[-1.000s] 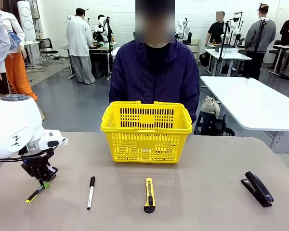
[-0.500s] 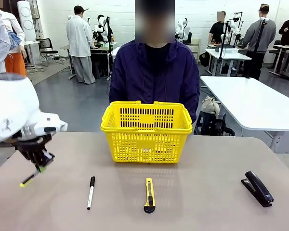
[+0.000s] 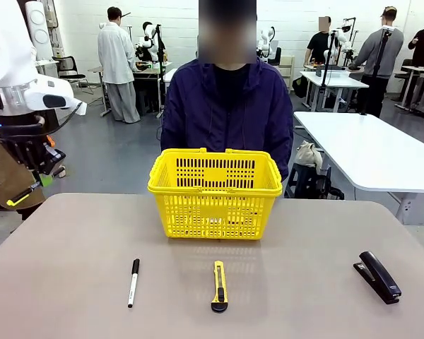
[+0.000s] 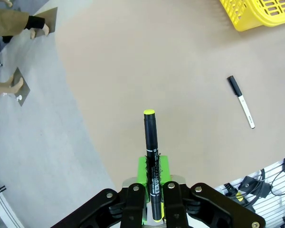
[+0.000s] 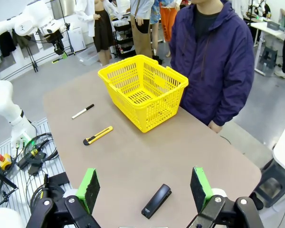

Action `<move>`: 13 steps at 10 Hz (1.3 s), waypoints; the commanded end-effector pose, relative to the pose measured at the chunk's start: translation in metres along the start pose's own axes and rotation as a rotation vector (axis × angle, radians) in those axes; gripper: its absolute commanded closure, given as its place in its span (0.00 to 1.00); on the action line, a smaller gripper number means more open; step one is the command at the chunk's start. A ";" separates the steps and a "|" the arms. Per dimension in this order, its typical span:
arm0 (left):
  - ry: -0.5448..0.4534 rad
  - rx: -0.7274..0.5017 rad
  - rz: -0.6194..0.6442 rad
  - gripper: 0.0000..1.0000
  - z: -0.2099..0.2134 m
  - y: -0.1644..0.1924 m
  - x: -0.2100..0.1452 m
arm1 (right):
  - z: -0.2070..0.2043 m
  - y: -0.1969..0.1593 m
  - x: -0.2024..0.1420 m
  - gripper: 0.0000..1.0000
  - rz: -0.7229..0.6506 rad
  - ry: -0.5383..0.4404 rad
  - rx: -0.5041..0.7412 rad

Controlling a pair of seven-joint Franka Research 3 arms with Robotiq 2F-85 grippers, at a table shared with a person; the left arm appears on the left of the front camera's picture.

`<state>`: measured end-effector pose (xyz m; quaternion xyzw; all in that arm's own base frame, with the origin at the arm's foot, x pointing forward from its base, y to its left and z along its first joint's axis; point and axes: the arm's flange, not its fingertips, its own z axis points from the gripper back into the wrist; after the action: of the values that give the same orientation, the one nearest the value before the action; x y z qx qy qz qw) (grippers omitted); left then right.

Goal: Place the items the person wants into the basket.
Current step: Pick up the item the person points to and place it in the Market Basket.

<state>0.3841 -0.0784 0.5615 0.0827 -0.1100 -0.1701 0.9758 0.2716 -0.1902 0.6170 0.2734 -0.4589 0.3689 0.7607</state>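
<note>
My left gripper (image 3: 42, 176) hangs high above the table's left edge, shut on the slim black pen (image 3: 20, 198), whose yellow-green tip slants down to the left. In the left wrist view the pen (image 4: 151, 147) sticks straight out from between the green pads of the left gripper (image 4: 152, 183). The yellow basket (image 3: 214, 194) stands at the far middle of the table, in front of the person (image 3: 226, 113). The black stapler (image 3: 377, 277) lies at the near right. My right gripper (image 5: 144, 187) is open high above the stapler (image 5: 156, 200), with nothing between its fingers.
A white marker with a black cap (image 3: 133, 281) and a yellow-and-black utility knife (image 3: 219, 285) lie on the near half of the table, in front of the basket. Both the marker (image 5: 83, 111) and the knife (image 5: 98, 136) show from the right wrist.
My left gripper has risen from the tabletop at the near left with the pen in it, up and slightly left. Everything else has stayed put.
</note>
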 end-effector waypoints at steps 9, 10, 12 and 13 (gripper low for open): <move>0.020 -0.005 0.006 0.96 -0.011 -0.002 0.004 | 0.000 -0.002 0.003 0.00 0.012 -0.024 0.007; 0.020 -0.005 0.006 0.96 -0.011 -0.002 0.004 | 0.000 -0.002 0.003 0.00 0.012 -0.024 0.007; 0.016 -0.009 0.010 0.89 -0.013 -0.001 0.003 | 0.000 -0.002 0.003 0.00 0.012 -0.024 0.007; -0.014 -0.009 -0.148 0.89 0.000 -0.037 0.036 | 0.000 -0.002 0.003 0.00 0.012 -0.024 0.007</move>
<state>0.3917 -0.0928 0.5515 0.0812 -0.1043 -0.1910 0.9726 0.2717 -0.1900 0.6170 0.2736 -0.4584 0.3693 0.7607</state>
